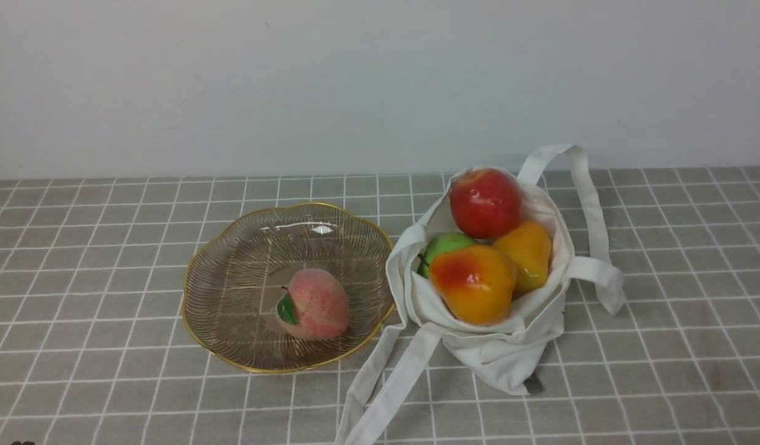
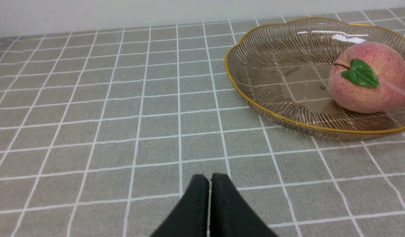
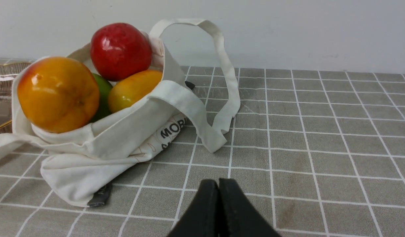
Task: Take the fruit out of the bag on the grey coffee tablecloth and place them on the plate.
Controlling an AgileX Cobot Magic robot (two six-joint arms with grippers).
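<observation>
Peach (image 1: 314, 304) on the plate (image 1: 228, 278), four fruits in the bag (image 1: 503, 355)

Closest to me, the left gripper (image 2: 210, 179) and the right gripper (image 3: 217, 182) each have their fingertips together, with nothing between them. Both show in their wrist views, over the grey checked tablecloth (image 1: 138, 383). One pair of white straps (image 1: 395, 386) runs out from the bag toward the near edge of the cloth. A small dark piece (image 3: 100, 196) sticks out from under the near end of the bag.

Farther in, the bag slumps on the right half of the cloth with its mouth open, and black lettering (image 3: 172, 130) shows on its side. In the mouth, the orange pear with a red blush (image 1: 473, 285) sits nearest. Behind it are the green apple (image 1: 444, 245), on the left and partly covered, and the yellow pear (image 1: 528, 256), on the right. The red apple (image 1: 486, 203) sits farthest back, toward the cloth's far edge. Another strap (image 1: 593, 216) loops out on the bag's right side and droops onto the cloth.

Left of the bag and just beside it, the gold-rimmed glass plate holds the peach alone, a little nearer than the plate's middle, its green leaf (image 1: 287, 308) turned left. Beyond the cloth's far edge stands a pale wall (image 1: 355, 86).
</observation>
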